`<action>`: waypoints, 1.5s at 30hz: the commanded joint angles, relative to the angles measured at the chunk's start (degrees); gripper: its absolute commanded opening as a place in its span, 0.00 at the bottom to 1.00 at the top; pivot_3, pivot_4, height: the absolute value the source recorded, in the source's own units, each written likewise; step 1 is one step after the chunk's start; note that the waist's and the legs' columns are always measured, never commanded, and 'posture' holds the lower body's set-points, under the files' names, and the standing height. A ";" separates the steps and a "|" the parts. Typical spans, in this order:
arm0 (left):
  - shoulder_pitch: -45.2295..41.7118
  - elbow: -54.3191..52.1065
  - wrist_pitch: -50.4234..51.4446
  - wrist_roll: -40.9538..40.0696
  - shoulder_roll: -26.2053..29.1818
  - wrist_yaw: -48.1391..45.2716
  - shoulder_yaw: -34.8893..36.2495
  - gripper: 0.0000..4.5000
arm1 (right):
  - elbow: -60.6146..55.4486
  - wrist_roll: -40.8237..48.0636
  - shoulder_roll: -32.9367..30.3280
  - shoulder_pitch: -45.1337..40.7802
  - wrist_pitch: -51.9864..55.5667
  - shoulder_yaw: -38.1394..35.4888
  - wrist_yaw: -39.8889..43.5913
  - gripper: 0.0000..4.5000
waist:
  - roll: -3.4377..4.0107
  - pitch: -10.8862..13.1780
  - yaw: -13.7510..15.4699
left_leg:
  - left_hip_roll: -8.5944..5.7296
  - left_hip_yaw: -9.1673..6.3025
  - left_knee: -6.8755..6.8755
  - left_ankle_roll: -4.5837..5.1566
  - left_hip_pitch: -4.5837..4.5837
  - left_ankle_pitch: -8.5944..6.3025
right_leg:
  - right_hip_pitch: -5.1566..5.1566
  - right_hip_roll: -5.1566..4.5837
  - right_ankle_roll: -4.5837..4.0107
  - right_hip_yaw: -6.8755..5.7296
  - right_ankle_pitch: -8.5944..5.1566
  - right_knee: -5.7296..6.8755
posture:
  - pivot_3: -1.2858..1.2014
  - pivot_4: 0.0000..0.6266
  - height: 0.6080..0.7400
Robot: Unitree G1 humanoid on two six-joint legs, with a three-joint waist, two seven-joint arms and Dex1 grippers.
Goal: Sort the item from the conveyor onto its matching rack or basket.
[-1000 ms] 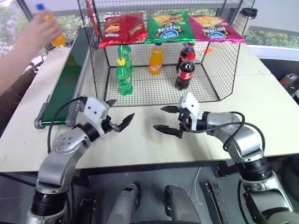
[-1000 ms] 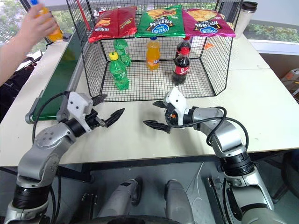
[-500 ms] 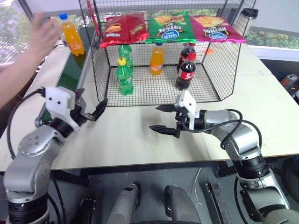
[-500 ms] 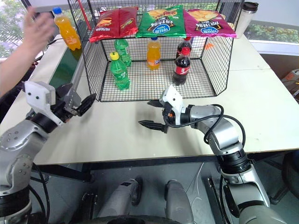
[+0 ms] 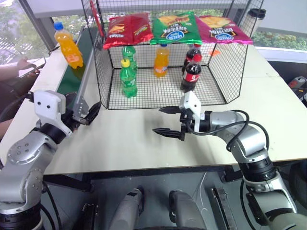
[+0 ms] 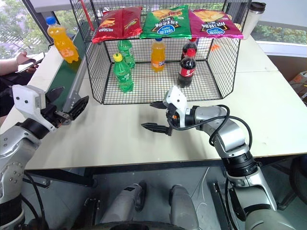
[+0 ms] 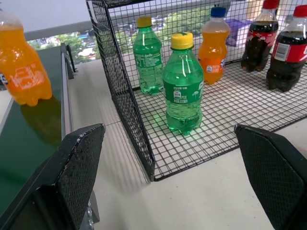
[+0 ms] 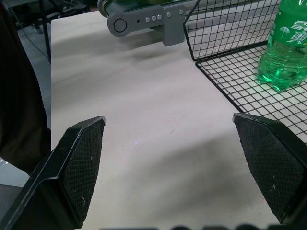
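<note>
Sorting not yet begun. My left gripper (image 5: pixel 88 111) is spread wide and empty; the orange bottle (image 5: pixel 68 46) stands upright on the conveyor (image 5: pixel 72 79) well beyond it. My right gripper (image 5: pixel 165 120), likewise spread and empty, hovers before the wire cage (image 5: pixel 103 76). Grasp and placement remain.

The orange soda bottle (image 5: pixel 69 45) now stands alone on the green belt (image 5: pixel 72 79); before, a person's hand (image 5: pixel 25 64) held it up. That hand is pulled back. The left gripper (image 5: pixel 88 113) has swung out toward the belt.

Orange soda bottle (image 5: pixel 69 46), blue cap, upright on green conveyor (image 5: pixel 72 82)
</note>
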 commanded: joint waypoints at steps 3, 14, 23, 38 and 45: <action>0.34 -2.22 -1.34 0.23 0.50 1.50 2.37 1.00 | -0.99 1.57 0.16 -1.29 -0.39 -0.84 0.36 0.98 | 0.00 0.00 -0.04 | 0.00 0.00 -0.01 0.00 0.00 0.00 | -0.01 0.00 0.00 0.00 0.00 0.00 | 0.52 0.24 0.99; 0.63 1.14 -1.66 2.87 0.25 6.46 6.00 1.00 | -1.17 1.55 -0.19 -1.46 -0.33 -0.82 0.26 0.98 | 0.00 0.00 -0.02 | 0.00 0.00 -0.02 0.00 0.00 0.00 | -0.01 0.00 0.10 0.00 -0.07 -0.01 | 0.52 0.24 0.99; 4.36 5.61 -5.85 7.13 -1.22 9.06 9.76 1.00 | -0.63 1.49 -0.21 -1.87 -0.54 -0.66 0.63 0.98 | 0.00 0.00 0.04 | 0.01 0.00 -0.08 0.00 -0.03 -0.01 | -0.03 -0.01 0.09 0.00 -0.06 -0.10 | 0.52 0.24 0.99; 2.45 13.17 -10.85 11.53 -2.14 10.01 7.69 1.00 | -1.59 1.45 -0.32 -0.98 -0.24 -0.94 -0.25 0.98 | -0.01 0.00 0.00 | 0.01 -0.03 -0.13 0.00 -0.06 -0.02 | -0.02 -0.01 0.01 0.00 -0.01 -0.23 | 0.52 0.24 0.99; -0.11 17.86 -13.28 10.06 -3.42 7.89 6.12 0.95 | -1.78 1.46 -0.30 -0.86 -0.11 -0.72 -0.62 0.99 | 0.00 0.00 0.00 | 0.01 -0.03 -0.12 0.01 -0.06 -0.02 | -0.01 0.00 -0.03 -0.02 0.02 -0.25 | 0.52 0.24 0.99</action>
